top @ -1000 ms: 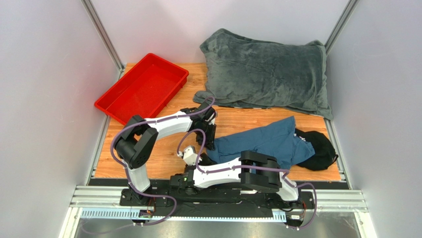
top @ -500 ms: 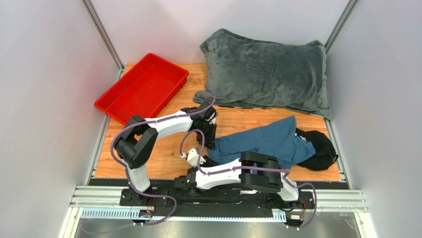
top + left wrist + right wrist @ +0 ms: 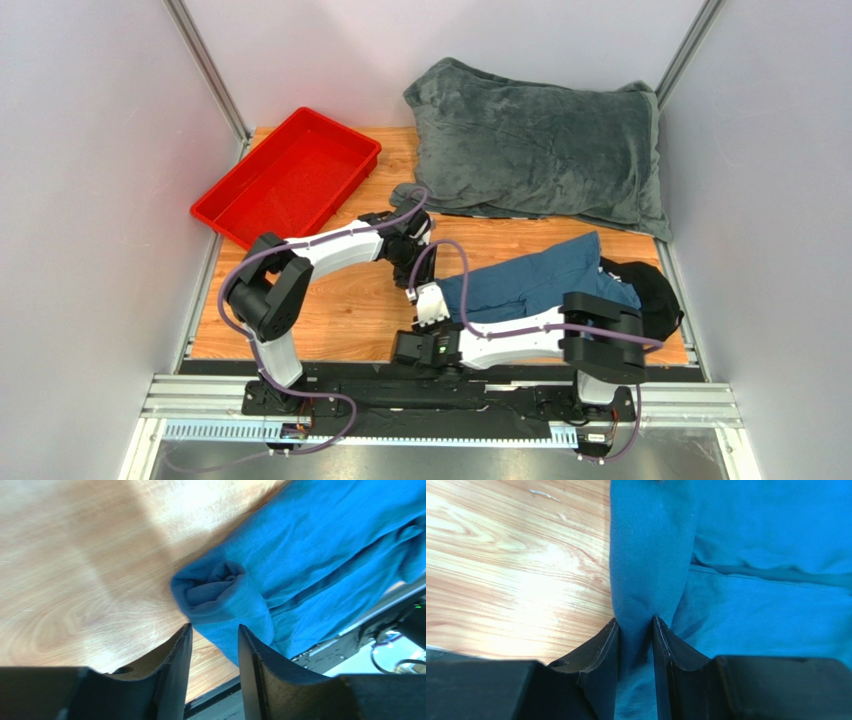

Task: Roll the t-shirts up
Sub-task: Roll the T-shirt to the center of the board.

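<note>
Two hands at one teal-blue t-shirt, spread crumpled on the desk toward 4 o'clock from the middle, long axis from 8 to 2 o'clock. Rolled end at the shirt's 9 o'clock tip, a tight little spiral of cloth resting on bare wood.

Left hand extended in from 10 o'clock, fingers clearly parted, gripping nothing. Roll just past the fingertips, one finger overlapping the cloth in the wrist view, the other over bare wood.

Right hand set in from 6 o'clock at the near edge, fingers nearly together, pinched on a raised fold of the same shirt. Cloth bunched in the narrow gap and running on past the tips.

Seen from above, both hands close together at the shirt's left end, left one at 11 o'clock of the right one.

Black garment at the shirt's 3 o'clock end, touching it. Red tray at the desk's 10 o'clock corner, well apart from the shirt. Grey blanket heaped across the far side from 12 to 2 o'clock, one corner drooping toward the left arm's wrist. Cannot tell from above whether that corner touches the arm.
</note>
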